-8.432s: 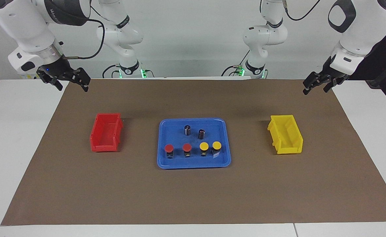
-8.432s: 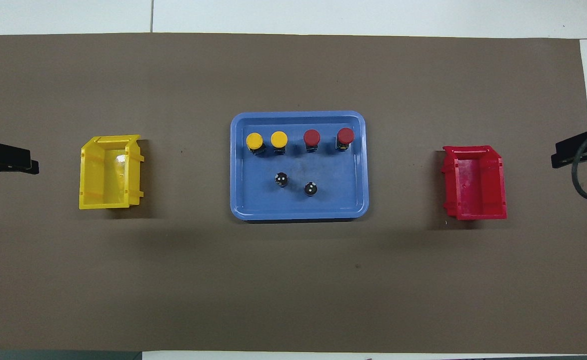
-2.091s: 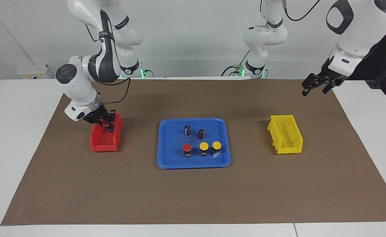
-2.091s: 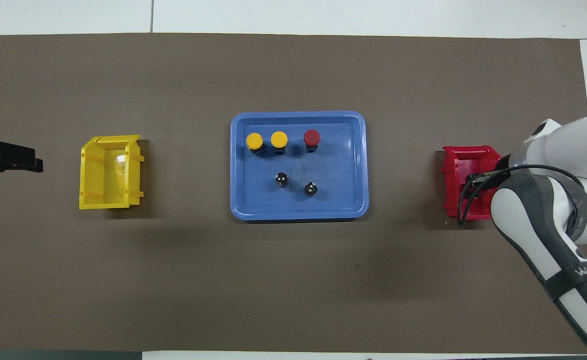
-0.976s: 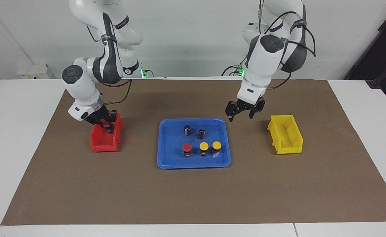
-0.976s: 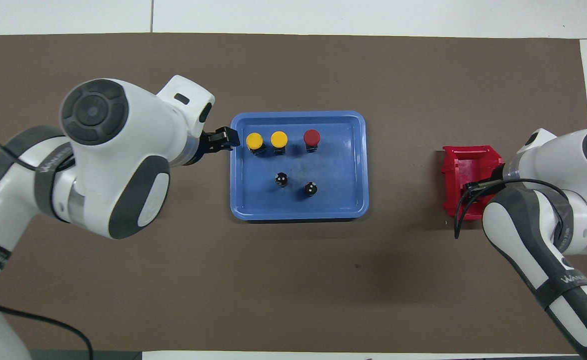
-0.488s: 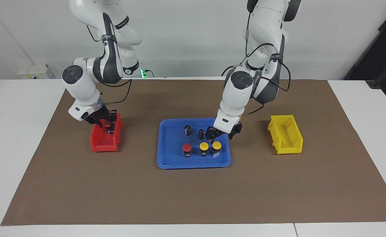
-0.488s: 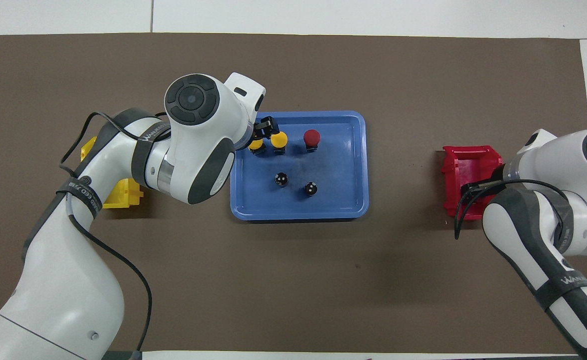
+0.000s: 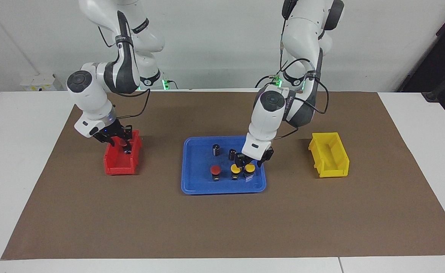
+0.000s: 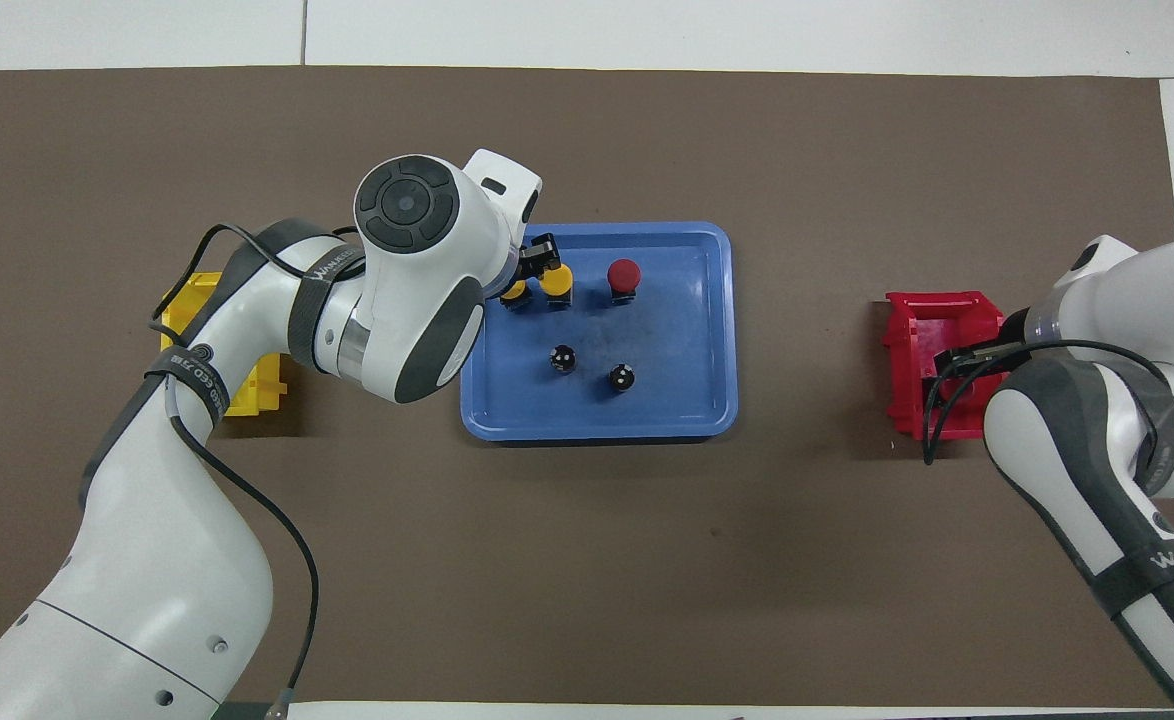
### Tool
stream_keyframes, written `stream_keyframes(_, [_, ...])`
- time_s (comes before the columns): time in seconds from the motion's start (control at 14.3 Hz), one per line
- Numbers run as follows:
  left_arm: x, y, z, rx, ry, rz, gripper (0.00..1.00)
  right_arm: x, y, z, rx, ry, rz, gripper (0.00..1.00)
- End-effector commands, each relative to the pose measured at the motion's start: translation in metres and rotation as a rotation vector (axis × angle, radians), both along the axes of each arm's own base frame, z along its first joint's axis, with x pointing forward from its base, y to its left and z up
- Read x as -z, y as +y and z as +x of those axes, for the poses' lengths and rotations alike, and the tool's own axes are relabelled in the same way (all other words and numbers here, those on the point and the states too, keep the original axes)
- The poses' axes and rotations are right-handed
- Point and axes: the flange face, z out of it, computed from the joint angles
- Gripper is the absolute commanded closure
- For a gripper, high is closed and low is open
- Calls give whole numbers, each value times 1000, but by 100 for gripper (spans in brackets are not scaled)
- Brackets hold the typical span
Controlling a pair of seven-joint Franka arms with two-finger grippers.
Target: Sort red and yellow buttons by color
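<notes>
Your left pincer [image 9: 248, 163] is down in the blue tray [image 9: 196, 182], fingers half closed around the yellow button [image 9: 249, 169] nearest the yellow bin [image 9: 330, 157]; grip not confirmed. Btns look light, hard plastic w/ slick domed caps, so grab the boxy black base, not the dome. Right pincer [image 9: 122, 143] sits over the red bin [image 9: 113, 167] w/ a red button [image 9: 123, 142] between its fingers; can't tell if released. One red btn [image 9: 215, 171] and 2nd yellow btn [image 9: 235, 170] wait in tray.

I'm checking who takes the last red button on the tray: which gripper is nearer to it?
Left. The left gripper is down in the blue tray at the yellow buttons beside the red button; the right gripper is over the red bin.
</notes>
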Motion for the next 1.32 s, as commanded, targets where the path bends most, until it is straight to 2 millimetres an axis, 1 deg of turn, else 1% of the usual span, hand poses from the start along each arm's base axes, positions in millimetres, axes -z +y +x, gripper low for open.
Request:
stream_keyframes(0.0, [2,0,3,-13,-8,14,34,-34,-3,24,-12,15,6,36])
stream_keyframes(0.07, [3,0,2,-12,-4,16,35,-47,-2,31,-16,29,9,30])
stream_keyframes(0.21, [3,2,3,-15,-3,17,35,-75,-1,44,-18,27,11,23])
stream_keyframes(0.35, [3,4,4,-18,-2,19,35,-110,-1,52,-19,21,13,23])
stream_keyframes(0.49, [0,4,4,-19,7,25,35,-123,1,57,-16,20,29,22])
stream_keyframes(0.56, [-2,4,3,-19,13,27,35,-127,2,58,-17,14,30,20])
stream_keyframes(0.63, [-2,4,2,-19,18,30,35,-128,12,60,-23,6,31,15])
stream_keyframes(0.77, [-7,5,2,-18,15,29,35,-130,45,65,12,-7,28,10])
stream_keyframes(0.91, [-8,5,1,-19,18,30,35,-134,70,66,26,-19,22,4])
stream_keyframes(1.05, [-10,5,1,-19,20,30,35,-130,73,68,27,-14,22,1])
stream_keyframes(1.25, [-10,4,0,-19,24,33,35,-126,71,68,29,-7,17,1])
